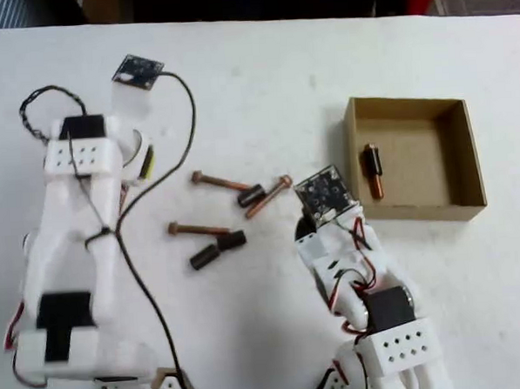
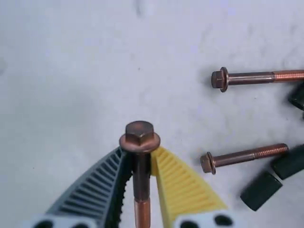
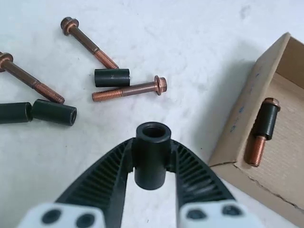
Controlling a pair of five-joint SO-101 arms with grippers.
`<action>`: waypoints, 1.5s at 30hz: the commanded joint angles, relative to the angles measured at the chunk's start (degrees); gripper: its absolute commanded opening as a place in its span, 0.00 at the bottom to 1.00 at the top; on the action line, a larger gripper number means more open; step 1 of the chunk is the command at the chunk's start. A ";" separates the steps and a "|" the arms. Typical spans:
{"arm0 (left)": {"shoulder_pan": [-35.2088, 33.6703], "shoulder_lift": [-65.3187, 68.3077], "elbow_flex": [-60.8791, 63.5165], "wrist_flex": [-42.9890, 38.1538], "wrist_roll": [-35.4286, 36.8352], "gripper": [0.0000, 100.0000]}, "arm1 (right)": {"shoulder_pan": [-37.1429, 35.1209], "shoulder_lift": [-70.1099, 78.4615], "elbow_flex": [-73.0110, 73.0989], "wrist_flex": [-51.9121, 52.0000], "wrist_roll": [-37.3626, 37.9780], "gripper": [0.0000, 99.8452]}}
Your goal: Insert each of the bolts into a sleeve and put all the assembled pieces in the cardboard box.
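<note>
My left gripper is shut on a copper bolt, whose hex head sticks out past the grey and yellow fingertips. My right gripper is shut on a black sleeve, its bore facing the camera, just beside the cardboard box. In the box lies one assembled bolt and sleeve. Three loose bolts and three loose sleeves lie on the white table between the arms.
A black cable runs from the left arm down across the table toward its near edge. The right arm stands at the near right, just left of the box. Open white tabletop stretches behind the parts.
</note>
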 commanded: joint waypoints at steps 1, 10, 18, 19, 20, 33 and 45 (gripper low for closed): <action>0.66 -13.76 2.90 2.55 -1.14 0.02 | -4.35 -1.01 0.35 -3.03 -0.53 0.02; 1.01 -33.01 12.92 3.16 -1.23 0.02 | -12.00 -1.01 0.88 -8.48 -0.62 0.02; 0.66 -45.58 20.66 2.73 -1.32 0.02 | -18.95 -1.01 0.88 -13.85 -0.18 0.02; 0.57 -46.99 21.19 2.73 -1.32 0.02 | -18.95 -1.01 0.88 -14.11 -0.09 0.02; 0.57 -48.31 21.63 2.73 -1.32 0.02 | -18.86 -1.01 0.97 -14.29 -0.09 0.02; 0.66 -65.54 31.65 2.90 -0.88 0.02 | -19.21 -1.01 0.62 -14.29 0.00 0.02; 1.01 -74.86 33.67 2.02 6.33 0.02 | -24.48 -1.01 9.58 -40.31 -0.88 0.02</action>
